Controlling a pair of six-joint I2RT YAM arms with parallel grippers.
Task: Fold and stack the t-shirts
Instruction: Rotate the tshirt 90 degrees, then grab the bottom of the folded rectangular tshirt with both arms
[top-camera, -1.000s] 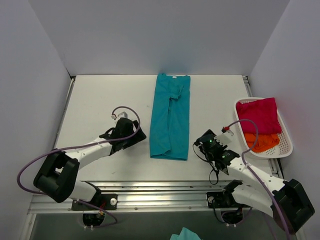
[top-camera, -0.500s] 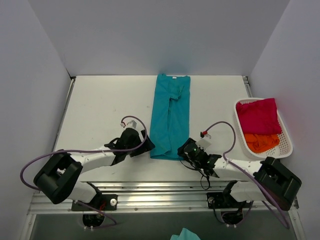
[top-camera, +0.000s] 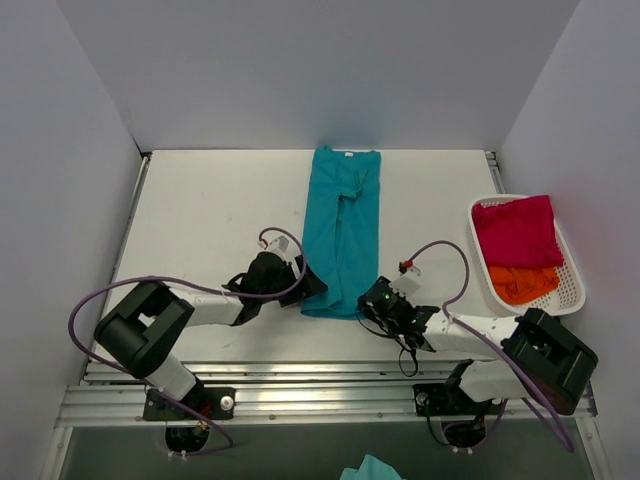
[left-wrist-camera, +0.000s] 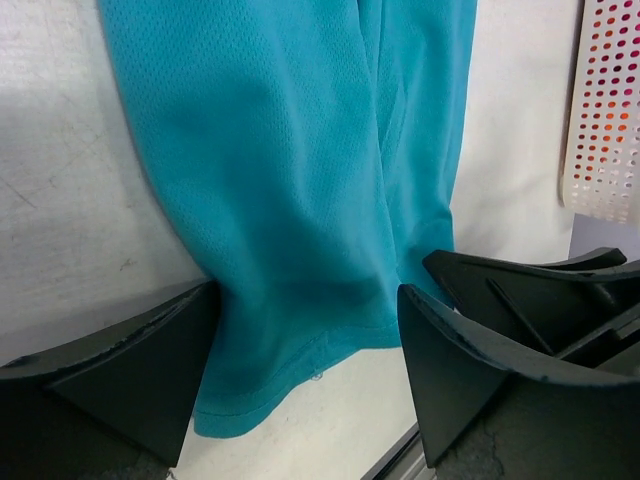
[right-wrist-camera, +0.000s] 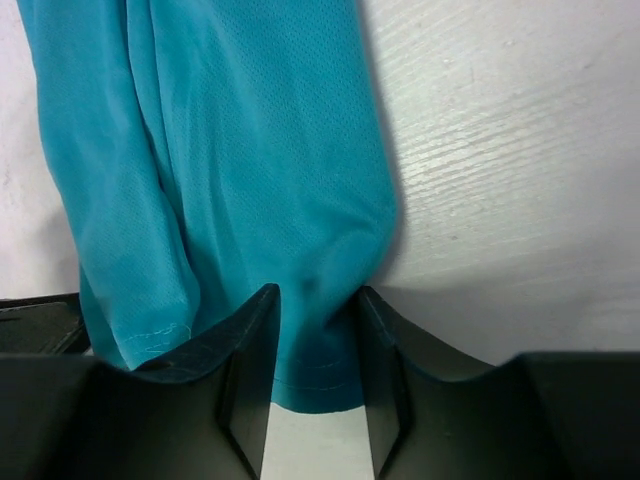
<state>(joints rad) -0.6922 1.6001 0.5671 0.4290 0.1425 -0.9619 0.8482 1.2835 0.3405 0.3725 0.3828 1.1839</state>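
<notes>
Teal t-shirt (right-wrist-camera: 250, 150) hem half-hidden, perhaps pinched

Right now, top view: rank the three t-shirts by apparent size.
1. teal t-shirt, folded into a long strip.
2. magenta t-shirt, bunched in the basket.
3. orange t-shirt, partly under the magenta one.

The left gripper (top-camera: 311, 288) has slid up to the near-left corner of the teal shirt (top-camera: 340, 225). The right gripper (top-camera: 369, 300) now closes on its near-right corner.
</notes>
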